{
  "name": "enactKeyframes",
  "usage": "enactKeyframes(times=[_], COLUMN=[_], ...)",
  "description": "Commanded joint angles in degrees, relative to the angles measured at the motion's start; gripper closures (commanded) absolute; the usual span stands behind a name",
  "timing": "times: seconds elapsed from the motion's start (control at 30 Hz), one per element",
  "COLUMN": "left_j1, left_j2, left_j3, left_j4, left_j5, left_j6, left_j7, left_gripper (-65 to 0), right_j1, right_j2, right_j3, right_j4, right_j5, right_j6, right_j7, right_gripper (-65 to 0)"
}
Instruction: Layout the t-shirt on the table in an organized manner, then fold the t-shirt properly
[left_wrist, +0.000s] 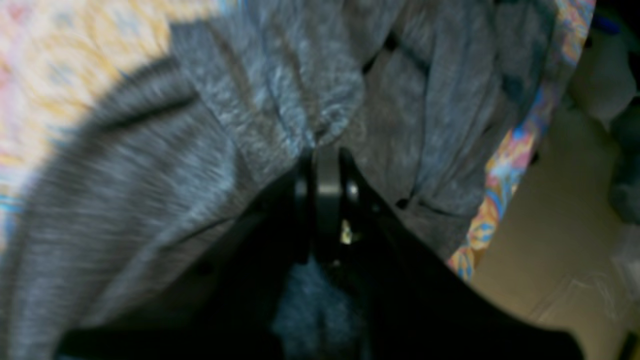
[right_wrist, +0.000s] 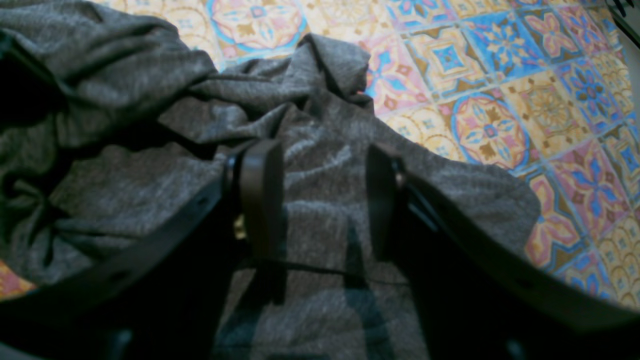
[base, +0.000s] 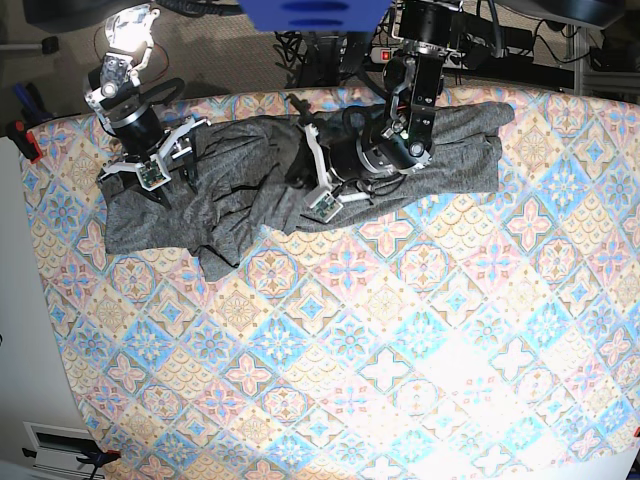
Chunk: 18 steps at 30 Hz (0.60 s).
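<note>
The charcoal-grey t-shirt (base: 240, 190) lies crumpled along the far side of the table (base: 400, 350), reaching from the far left to the back right. My left gripper (base: 314, 178) is shut on the bunched middle of the shirt. In the left wrist view its jaws stand almost together, with a fold of the t-shirt (left_wrist: 280, 100) pinched at the left gripper (left_wrist: 324, 150). My right gripper (right_wrist: 320, 150) hovers open over the t-shirt (right_wrist: 325, 210), one dark finger on each side of a flat patch of cloth. In the base view the right gripper (base: 165, 157) sits over the shirt's left end.
The table's far edge (left_wrist: 505, 165) shows to the right in the left wrist view, with floor (left_wrist: 550, 235) below it. Cables and a blue object (base: 310, 12) lie behind the table. Red clamps (base: 25, 140) sit at the left edge. Patterned cloth (right_wrist: 500, 125) shows to the right of the shirt.
</note>
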Motion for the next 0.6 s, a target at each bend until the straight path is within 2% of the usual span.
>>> enactKeyframes(times=[0.0, 0.23, 0.57], left_j1=[0.1, 2.9, 10.2], left_j2=[0.6, 0.3, 0.3], left_j3=[-0.2, -0.7, -11.2], left_j4=[2.9, 13.2, 21.3], left_j5=[-1.6, -1.0, -1.6], left_j6=[-0.3, -0.3, -0.3], left_j7=[-1.6, -1.6, -1.7], left_gripper=[0.0, 0.0, 0.0], right_j1=[0.3, 0.4, 0.4], right_j2=[0.5, 0.3, 0.3], right_j3=[0.4, 0.4, 0.4], right_j4=[1.1, -0.4, -10.2], right_j5=[1.2, 1.2, 1.2], right_j6=[-0.3, -0.3, -0.3], right_j7=[1.7, 1.3, 1.3], right_gripper=[-25.8, -25.8, -25.8])
